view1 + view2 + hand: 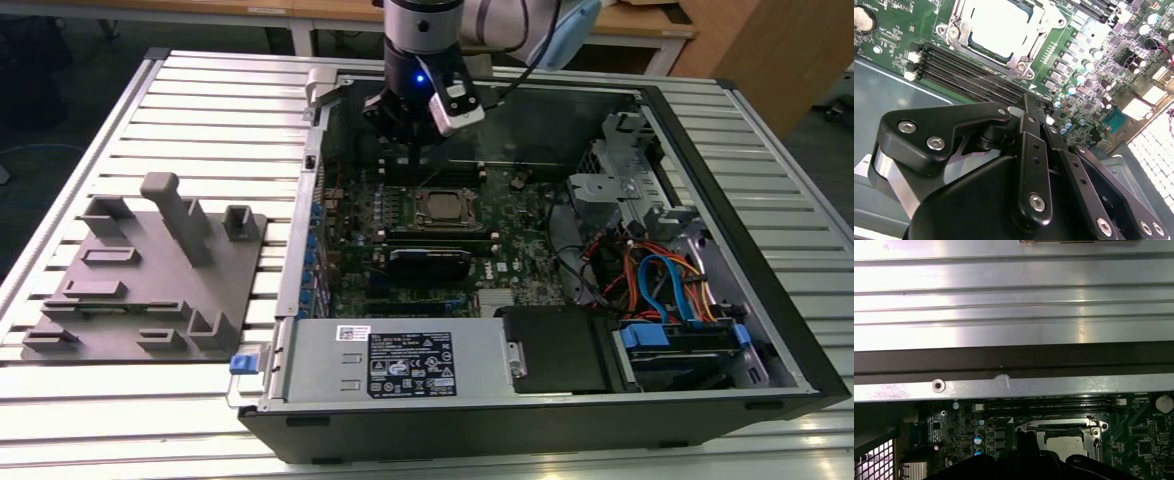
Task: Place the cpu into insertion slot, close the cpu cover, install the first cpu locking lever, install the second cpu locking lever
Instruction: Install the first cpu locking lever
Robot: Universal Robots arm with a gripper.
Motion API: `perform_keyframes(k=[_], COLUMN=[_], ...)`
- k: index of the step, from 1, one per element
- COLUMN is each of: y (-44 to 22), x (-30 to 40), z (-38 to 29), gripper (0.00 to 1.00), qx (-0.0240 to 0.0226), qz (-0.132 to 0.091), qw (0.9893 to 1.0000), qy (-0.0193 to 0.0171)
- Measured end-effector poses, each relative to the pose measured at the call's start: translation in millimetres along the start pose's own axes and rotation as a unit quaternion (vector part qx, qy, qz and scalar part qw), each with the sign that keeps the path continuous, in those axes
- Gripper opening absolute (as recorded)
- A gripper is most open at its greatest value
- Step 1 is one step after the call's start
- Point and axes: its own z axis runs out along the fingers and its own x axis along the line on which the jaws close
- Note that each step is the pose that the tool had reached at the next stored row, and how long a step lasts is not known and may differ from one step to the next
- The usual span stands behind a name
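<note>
The cpu [998, 22] lies in its socket on the green motherboard, its pale metal top showing through the window of the cpu cover [1016, 64]. The cover lies flat over it. In the exterior view the socket [441, 208] sits mid-board, and my gripper [416, 158] hangs just behind it, over the memory slots near the case's far wall. In the second wrist view my gripper [1028, 101] is shut with nothing between its fingers, its tips a short way off the socket's edge. The first wrist view has the cpu [1066, 444] below the case rim. The levers' positions are unclear.
Black memory slots [966, 75] run alongside the socket. The case's metal wall [1014, 387] stands close behind the gripper. A drive cage with coloured cables [667, 290] fills the exterior view's right, a power supply [400, 362] the front, and a grey fixture plate [147, 270] lies outside at the left.
</note>
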Motion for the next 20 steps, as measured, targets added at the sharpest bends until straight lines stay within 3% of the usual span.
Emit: perform_keyframes(k=[14, 15, 17, 20], y=[0.0, -0.1, -1.9, -2.1], x=[-0.7, -0.8, -0.8, -1.1], z=[0.0, 0.0, 0.3, 0.7], gripper=[0.10, 0.10, 0.10, 0.10], qx=[0.0000, -0.0018, -0.0165, -0.0171], qz=[0.000, 0.000, 0.000, 0.000], qw=[1.0000, 1.0000, 0.9999, 0.9999], qy=[0.0001, 0.0002, 0.0009, 0.0010])
